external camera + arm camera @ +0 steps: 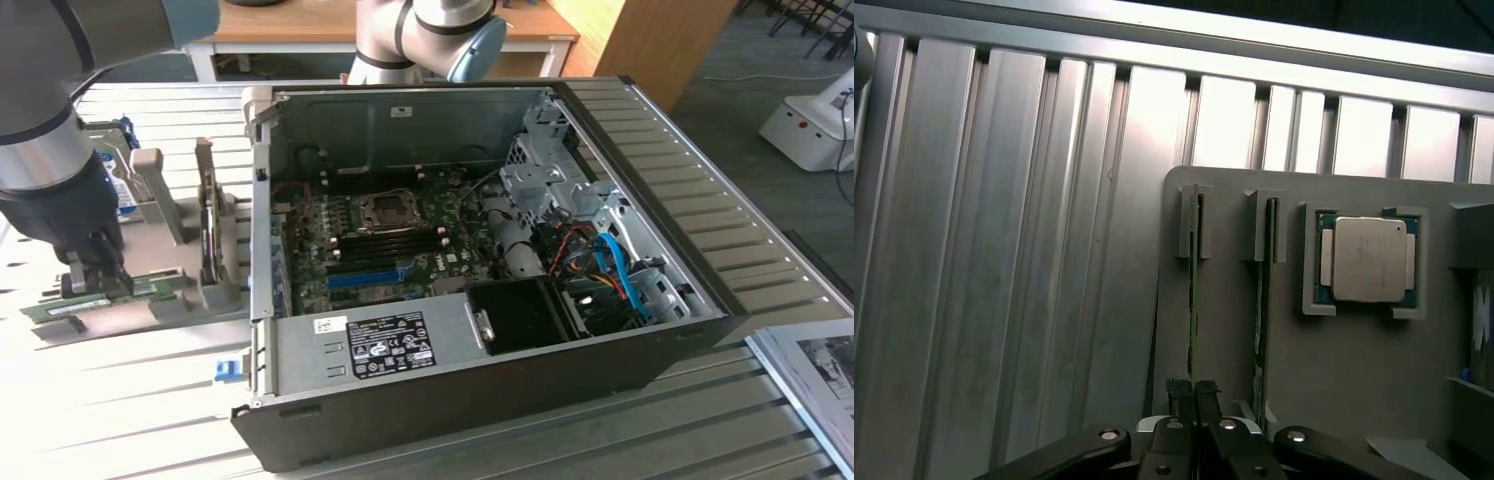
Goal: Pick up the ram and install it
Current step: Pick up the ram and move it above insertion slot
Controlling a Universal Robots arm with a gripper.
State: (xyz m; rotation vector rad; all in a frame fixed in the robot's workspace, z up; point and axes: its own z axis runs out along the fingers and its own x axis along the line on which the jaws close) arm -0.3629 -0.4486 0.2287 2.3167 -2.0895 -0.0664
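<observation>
Green on grey: the slim green circuit-board ram (1193, 290) stands on edge in a slot of the flat grey plastic holder plate (1229, 310), the slot closest to the plate's outer edge. The black two-finger gripper (1194, 392) is down on it, its jaws drawn almost together and pinching the thin board's upper edge, nothing else between them. One slot further into the holder stands a second green stick (1262, 300), untouched, and just beyond that a square silver-lidded processor chip (1368, 259) sits in its own pocket of the holder.

From outside, the gripper (100, 275) hangs straight down over the holder plate (134, 312). The holder rests on the ribbed aluminium table (134, 400). The open black-and-silver computer case (441, 410) lies just beside the holder, on the exterior view's right.
</observation>
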